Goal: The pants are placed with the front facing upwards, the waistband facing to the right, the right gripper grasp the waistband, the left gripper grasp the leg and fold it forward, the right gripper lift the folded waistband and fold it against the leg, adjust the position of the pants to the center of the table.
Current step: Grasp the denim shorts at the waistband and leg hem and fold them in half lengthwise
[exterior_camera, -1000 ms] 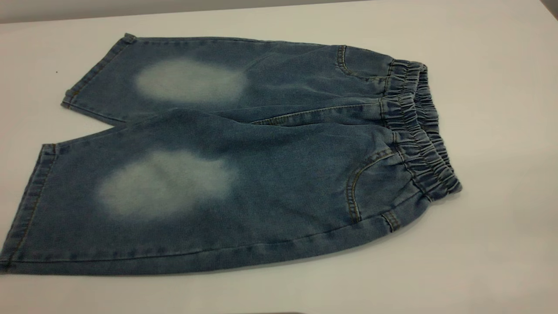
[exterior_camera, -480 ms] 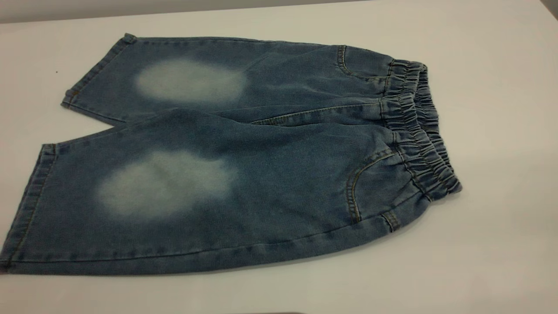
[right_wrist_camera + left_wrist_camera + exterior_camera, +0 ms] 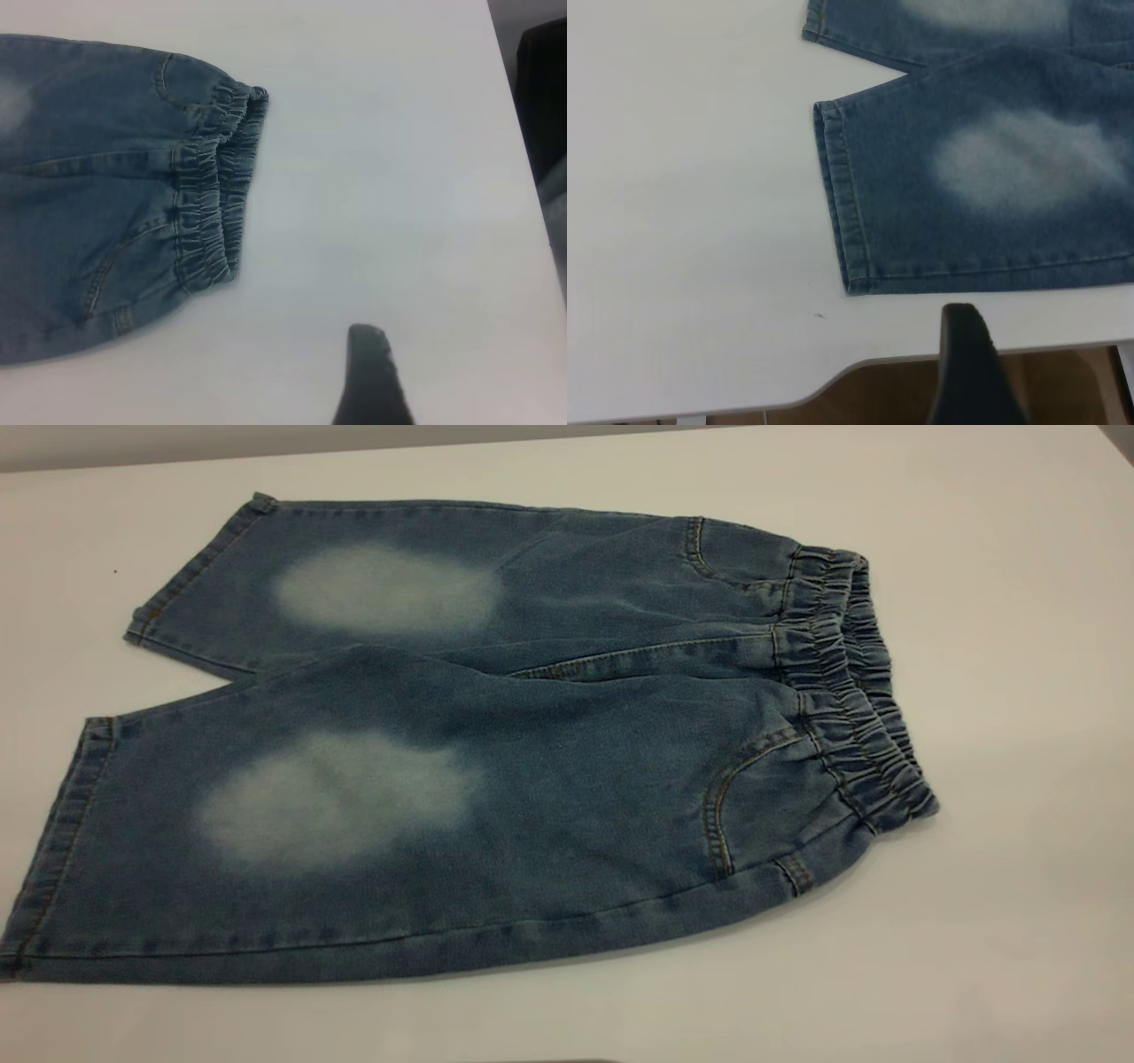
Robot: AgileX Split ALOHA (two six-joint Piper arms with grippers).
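I see the pants (image 3: 496, 753) flat, front up, faded ovals showing, waistband (image 3: 850, 682) pointing right along the desk (image 3: 1019, 602); I cannot tell either gripper's jaw state.

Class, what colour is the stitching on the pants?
Tan stitching on blue pants, clearest in the exterior view.

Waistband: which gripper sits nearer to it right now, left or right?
Right. The right gripper hovers over bare table just off the waistband. The left gripper is at the opposite end, by the leg hem of the pants.
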